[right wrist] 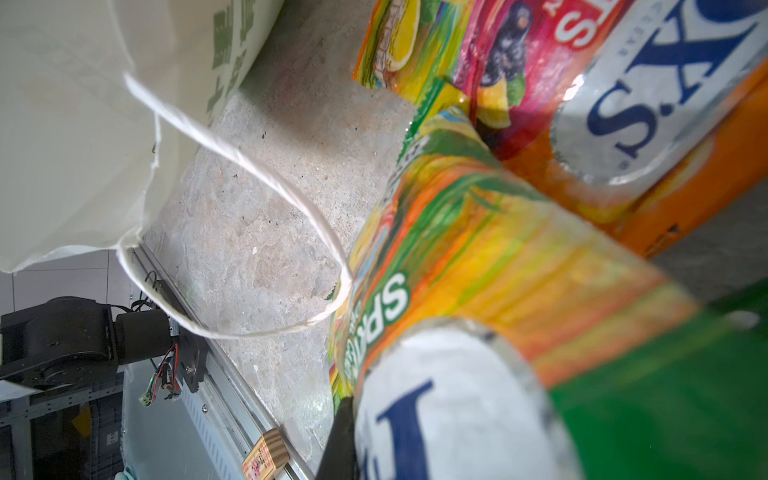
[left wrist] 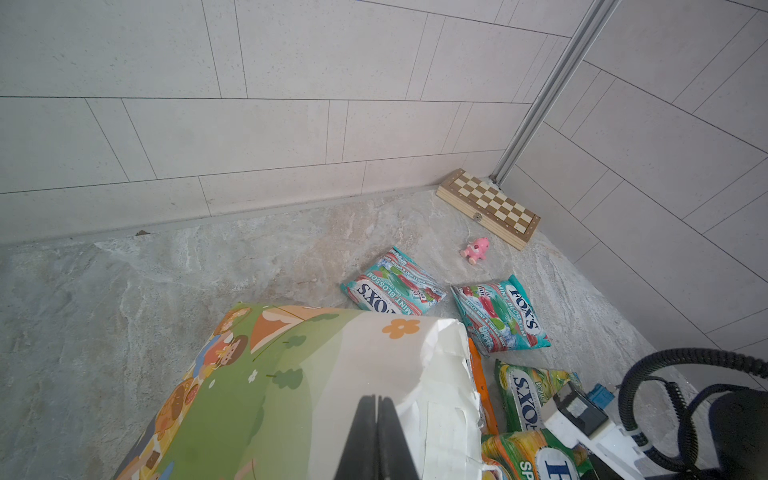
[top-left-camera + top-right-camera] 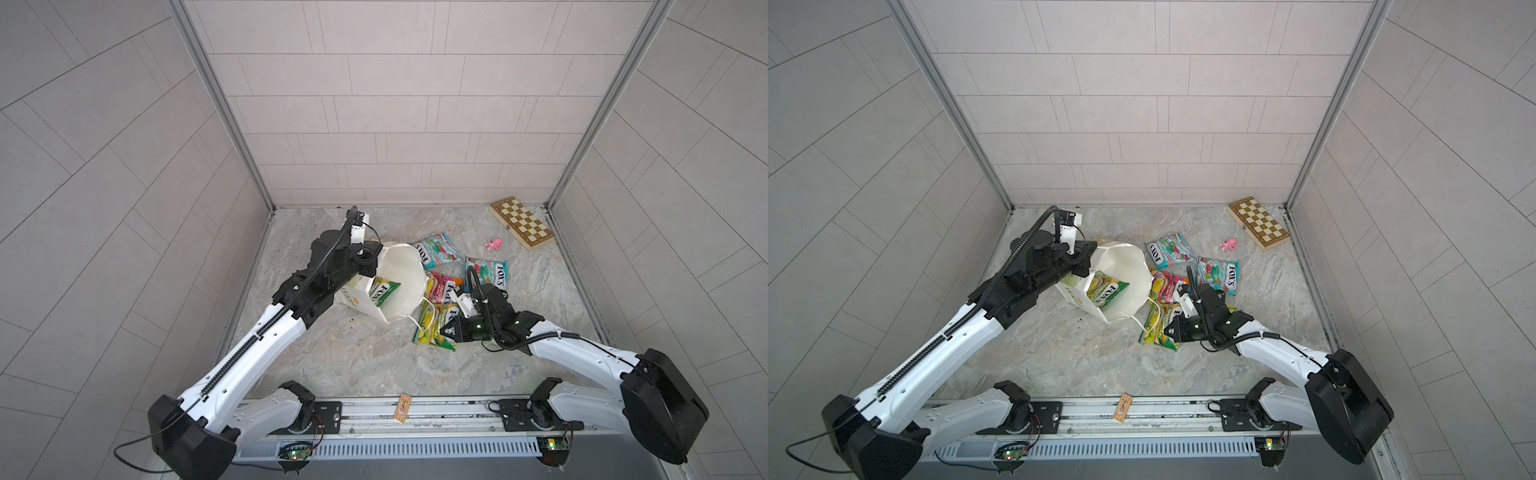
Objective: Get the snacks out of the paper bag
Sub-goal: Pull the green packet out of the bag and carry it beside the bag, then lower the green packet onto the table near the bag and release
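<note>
Presently on the marble table (image 3: 374,357), counted from both top views:

- Paper bag (image 3: 401,266), one. It is tipped over, with the mouth gaping toward the right gripper's side and the white inside showing.
- Left gripper (image 2: 377,399), one. Its jaws are pressed together on the bag's wall, on the side away from the right gripper.
- Snacks, five.
  - Green packet (image 3: 384,291), one, lying inside the bag just past the left gripper.
  - Yellow-green packet (image 3: 430,332), one, out on the table, its edge pinched in the closed jaws of the right gripper (image 3: 444,331).
  - Orange-pink packet (image 3: 440,286), one, just beside that gripper on the back-wall side.
  - Teal-red packet (image 3: 436,249) and second teal-red packet (image 3: 486,272), two in all, farther off the same way.
- Cord handle (image 3: 419,318), one loop seen. It trails from the bag's mouth onto the yellow-green packet, just ahead of the right gripper's tips.
- Pink toy (image 3: 494,244), one, and checkered board (image 3: 523,222), one. Both are well beyond the right gripper, by the far corner.
- Small printed block (image 3: 402,408), one, on the rail behind both grippers.
</note>
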`<act>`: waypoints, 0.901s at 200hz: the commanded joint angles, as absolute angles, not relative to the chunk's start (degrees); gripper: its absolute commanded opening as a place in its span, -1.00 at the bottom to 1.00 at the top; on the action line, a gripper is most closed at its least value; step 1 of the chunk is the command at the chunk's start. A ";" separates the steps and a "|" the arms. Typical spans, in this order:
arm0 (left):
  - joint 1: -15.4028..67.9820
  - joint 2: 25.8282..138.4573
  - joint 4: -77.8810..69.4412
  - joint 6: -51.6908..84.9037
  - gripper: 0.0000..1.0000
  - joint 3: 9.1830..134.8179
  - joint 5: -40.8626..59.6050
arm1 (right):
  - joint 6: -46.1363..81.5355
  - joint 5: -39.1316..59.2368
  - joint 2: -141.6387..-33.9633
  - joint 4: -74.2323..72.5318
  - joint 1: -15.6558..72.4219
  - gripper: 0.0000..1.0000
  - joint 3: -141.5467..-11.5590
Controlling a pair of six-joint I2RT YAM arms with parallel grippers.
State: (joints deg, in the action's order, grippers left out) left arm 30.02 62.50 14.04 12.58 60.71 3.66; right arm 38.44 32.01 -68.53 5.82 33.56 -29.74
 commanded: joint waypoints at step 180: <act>30.06 61.83 14.50 12.04 -1.00 61.44 3.96 | 35.22 28.45 -71.76 7.91 37.26 0.13 -32.84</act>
